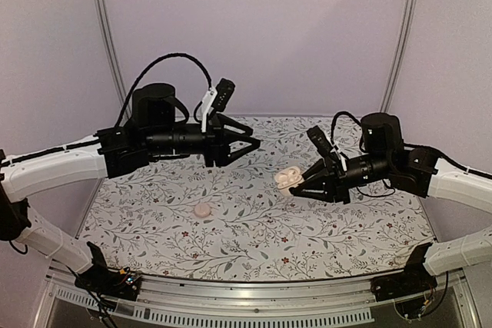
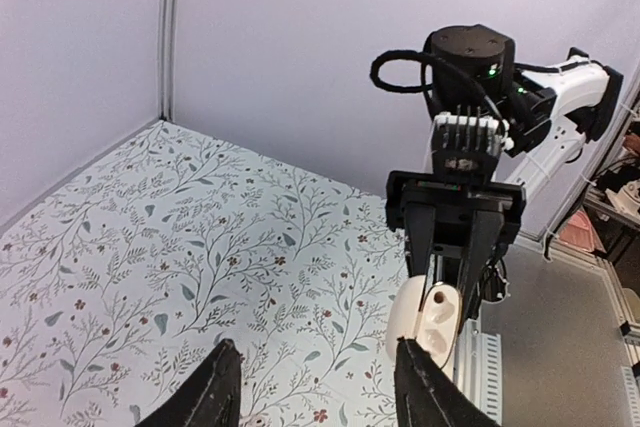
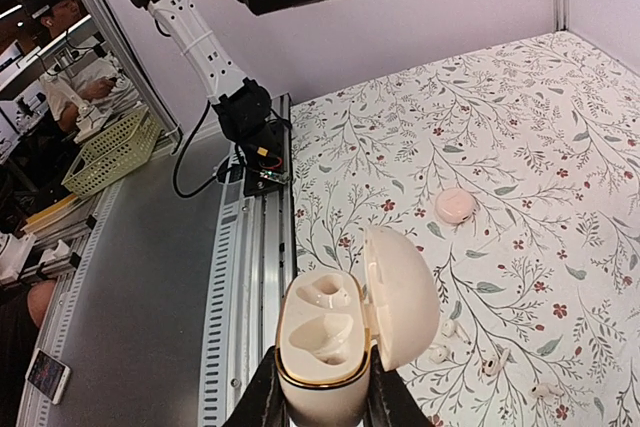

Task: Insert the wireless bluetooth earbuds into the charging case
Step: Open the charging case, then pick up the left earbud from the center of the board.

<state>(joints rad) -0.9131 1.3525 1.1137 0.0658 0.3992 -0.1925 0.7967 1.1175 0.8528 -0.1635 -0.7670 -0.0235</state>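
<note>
The charging case [image 3: 322,347] is pale pink with a gold rim. Its lid [image 3: 402,297] is swung open to the back, and two moulded wells show inside. My right gripper [image 3: 320,392] is shut on its base and holds it above the floral table [image 1: 254,228], case [image 1: 290,180] facing the left arm. In the left wrist view the case [image 2: 428,315] hangs ahead between the right arm's dark fingers [image 2: 478,247]. The earbuds, several small white pieces [image 1: 202,210], lie on the cloth [image 3: 455,205], apart from both grippers. My left gripper [image 1: 252,144] is open and holds nothing [image 2: 320,387].
A metal rail [image 1: 246,297] with both arm bases runs along the table's near edge. Plain walls close off the back and sides [image 1: 254,28]. Off the table, the right wrist view shows a yellow basket [image 3: 108,152] and cables [image 3: 205,162].
</note>
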